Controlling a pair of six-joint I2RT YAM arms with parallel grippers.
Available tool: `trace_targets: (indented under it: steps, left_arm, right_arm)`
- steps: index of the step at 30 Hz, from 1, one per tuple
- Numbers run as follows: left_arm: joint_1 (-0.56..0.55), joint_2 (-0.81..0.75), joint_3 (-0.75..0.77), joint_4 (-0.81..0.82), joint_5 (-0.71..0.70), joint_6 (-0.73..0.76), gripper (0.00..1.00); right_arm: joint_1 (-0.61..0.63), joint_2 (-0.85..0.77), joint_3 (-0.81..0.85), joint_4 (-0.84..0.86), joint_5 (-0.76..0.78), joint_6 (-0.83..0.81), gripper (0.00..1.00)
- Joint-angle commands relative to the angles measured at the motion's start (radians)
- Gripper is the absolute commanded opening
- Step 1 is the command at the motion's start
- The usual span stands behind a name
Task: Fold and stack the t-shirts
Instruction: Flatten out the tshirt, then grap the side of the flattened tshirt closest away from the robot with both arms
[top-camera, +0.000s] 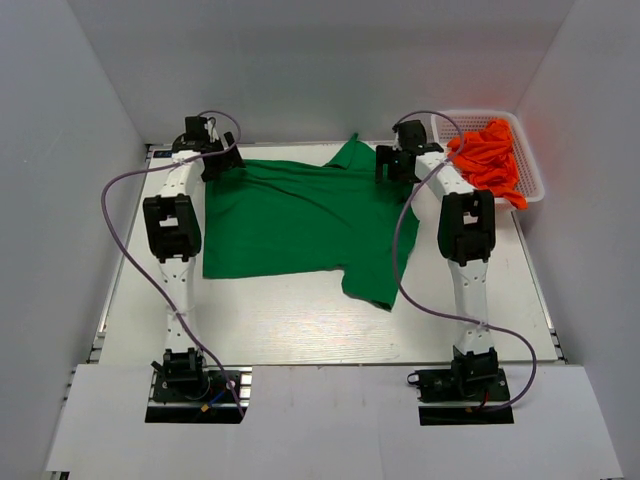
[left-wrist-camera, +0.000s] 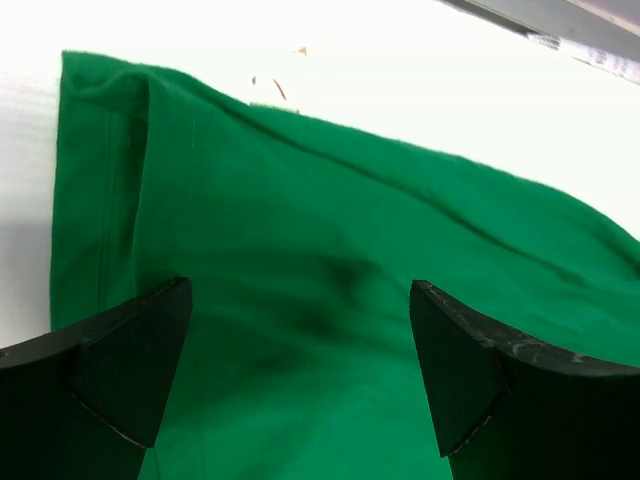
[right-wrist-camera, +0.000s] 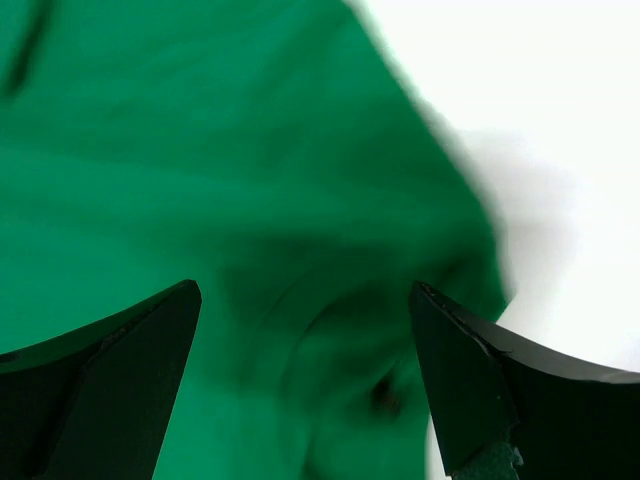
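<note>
From above, you had the green t-shirt lying spread on the table; the orange t-shirts sat heaped in the white basket at far right; the left gripper and right gripper hung over the green one's far corners. In the left wrist view, the fingers were spread wide over green cloth, pinching nothing; in the right wrist view, the fingers were likewise spread above it.

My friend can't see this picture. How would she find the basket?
Start at the white table and go to its far right corner. The white mesh basket sits there, the only thing holding crumpled orange t-shirts; the green t-shirt lies spread out mid-table.
</note>
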Motion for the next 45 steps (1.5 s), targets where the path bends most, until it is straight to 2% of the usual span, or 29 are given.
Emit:
trace_targets:
  steps: [1,4,7,8,10,11,12,13,14,17,20,22,25,31,32,33,38,42,43,45]
  left_arm:
    - [0.001,-0.186,-0.027,-0.040,-0.003,0.001,1.00]
    - [0.001,-0.341,-0.134,-0.088,-0.084,0.001,1.00]
    - [0.001,-0.559,-0.373,-0.106,-0.184,-0.027,1.00]
    - [0.001,-0.618,-0.529,-0.096,-0.207,-0.050,1.00]
    - [0.001,-0.796,-0.688,-0.096,-0.260,-0.128,1.00]
    - [0.001,-0.850,-0.836,-0.096,-0.276,-0.162,1.00]
    - [0.001,-0.901,-0.904,-0.108,-0.297,-0.203,1.00]
    - [0.001,-0.950,-0.970,-0.125,-0.361,-0.316,1.00]
    - [0.001,-1.048,-1.100,-0.144,-0.392,-0.376,1.00]
    - [0.012,-1.224,-1.352,-0.065,-0.362,-0.403,1.00]
    - [0.030,-1.280,-1.495,-0.002,-0.345,-0.433,1.00]
    - [0.030,-1.270,-1.549,0.042,-0.313,-0.433,1.00]
    - [0.051,-1.224,-1.571,0.081,-0.302,-0.443,1.00]
    - [0.071,-1.142,-1.601,0.202,-0.235,-0.452,0.84]
    - [0.071,-1.133,-1.601,0.202,-0.235,-0.452,0.76]
    - [0.080,-1.133,-1.612,0.217,-0.225,-0.440,0.74]
    - [0.081,-1.133,-1.649,0.263,-0.201,-0.427,0.54]
    - [0.081,-1.124,-1.658,0.282,-0.181,-0.417,0.26]
    - [0.081,-1.124,-1.658,0.282,-0.172,-0.417,0.10]
    - [0.081,-1.105,-1.658,0.294,-0.161,-0.417,0.00]
  right_arm:
    - [0.070,-0.229,-0.049,-0.008,-0.024,-0.089,0.90]
    - [0.099,-0.362,-0.175,0.031,0.025,-0.074,0.90]
    - [0.133,-0.533,-0.388,0.092,0.063,-0.028,0.90]
    - [0.133,-0.570,-0.486,0.103,0.071,0.027,0.90]
    - [0.139,-0.711,-0.635,0.133,0.089,0.070,0.90]
    - [0.141,-0.743,-0.739,0.140,0.106,0.122,0.90]
    - [0.139,-0.851,-0.837,0.134,0.109,0.183,0.90]
    - [0.136,-0.884,-0.885,0.131,0.109,0.245,0.90]
    - [0.139,-0.973,-0.977,0.121,0.089,0.282,0.90]
    - [0.142,-1.061,-1.153,0.069,0.040,0.322,0.90]
    - [0.142,-1.121,-1.263,0.016,-0.009,0.339,0.90]
    - [0.142,-1.138,-1.313,-0.010,-0.088,0.350,0.90]
    - [0.142,-1.147,-1.362,-0.043,-0.127,0.373,0.90]
    - [0.144,-1.150,-1.406,-0.052,-0.153,0.393,0.90]
    - [0.142,-1.150,-1.410,-0.052,-0.161,0.399,0.90]
    - [0.142,-1.150,-1.421,-0.047,-0.165,0.402,0.90]
    - [0.142,-1.109,-1.433,0.015,-0.224,0.409,0.82]
    - [0.144,-1.064,-1.439,0.042,-0.308,0.409,0.67]
    - [0.144,-1.049,-1.445,0.042,-0.348,0.403,0.59]
    - [0.139,-1.035,-1.452,0.029,-0.408,0.374,0.49]
